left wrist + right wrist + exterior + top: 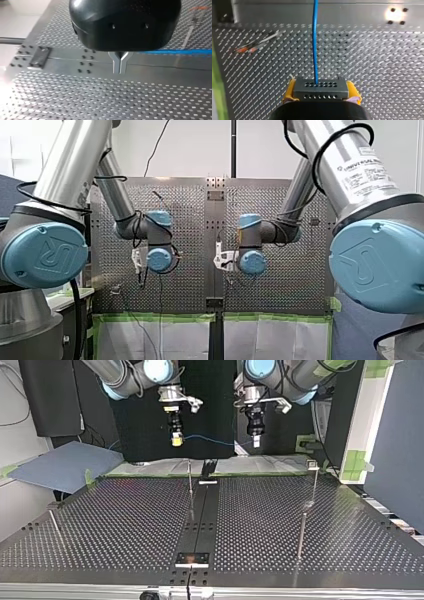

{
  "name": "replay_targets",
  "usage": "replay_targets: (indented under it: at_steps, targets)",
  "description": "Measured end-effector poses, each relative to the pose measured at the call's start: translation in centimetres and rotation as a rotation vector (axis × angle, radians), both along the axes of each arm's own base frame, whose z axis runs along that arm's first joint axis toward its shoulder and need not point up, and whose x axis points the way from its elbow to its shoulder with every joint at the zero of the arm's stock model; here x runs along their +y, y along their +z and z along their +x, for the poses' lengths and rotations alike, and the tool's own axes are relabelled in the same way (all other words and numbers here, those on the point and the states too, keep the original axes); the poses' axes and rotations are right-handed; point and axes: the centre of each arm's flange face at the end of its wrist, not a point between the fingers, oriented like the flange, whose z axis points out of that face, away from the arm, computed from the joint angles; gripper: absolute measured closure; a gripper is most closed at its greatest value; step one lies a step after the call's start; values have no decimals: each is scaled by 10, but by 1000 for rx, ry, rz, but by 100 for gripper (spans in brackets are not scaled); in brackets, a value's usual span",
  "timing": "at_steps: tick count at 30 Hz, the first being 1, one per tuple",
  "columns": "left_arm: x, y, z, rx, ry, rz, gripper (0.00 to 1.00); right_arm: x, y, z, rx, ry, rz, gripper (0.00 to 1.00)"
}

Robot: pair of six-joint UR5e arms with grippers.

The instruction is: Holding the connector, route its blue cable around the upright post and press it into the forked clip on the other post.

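Observation:
My right gripper [322, 86] is shut on the dark connector [321, 93], which sits between its yellow pads [290, 90]. The blue cable [315, 40] runs straight ahead from the connector. In the top view my right gripper [176, 439] hangs high at the left and my left gripper [256, 441] at the right, with the cable [212, 439] strung between them. My left gripper [120, 70] has its metal fingers shut; the cable [175, 52] reaches their side, and whether it is pinched is hidden. A thin upright post [190, 482] stands mid-table. A post with a small clip [312, 464] stands to the right.
Another thin post [301, 532] stands nearer at the top view's right, and a slanted one [55, 525] at its left. A black strip [202, 510] runs down the table's middle to a bracket [191, 559]. A blue sheet [65, 462] lies beyond the far left corner.

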Motion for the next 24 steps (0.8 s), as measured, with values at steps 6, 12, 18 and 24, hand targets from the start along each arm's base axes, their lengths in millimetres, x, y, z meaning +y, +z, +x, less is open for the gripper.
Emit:
replay_targets:
  at_steps: [6,12,18,24]
  targets:
    - [-5,35,16,-47,22,-41,99,-2,27,4,-22,29,-6,100]
    - [-4,69,27,-84,69,-82,99,-9,67,16,-43,76,-44,100]
    - [4,89,23,-88,120,-96,99,-15,113,27,-78,127,-84,100]
    - [16,110,12,-87,179,-124,99,-19,168,36,-116,184,-133,100]
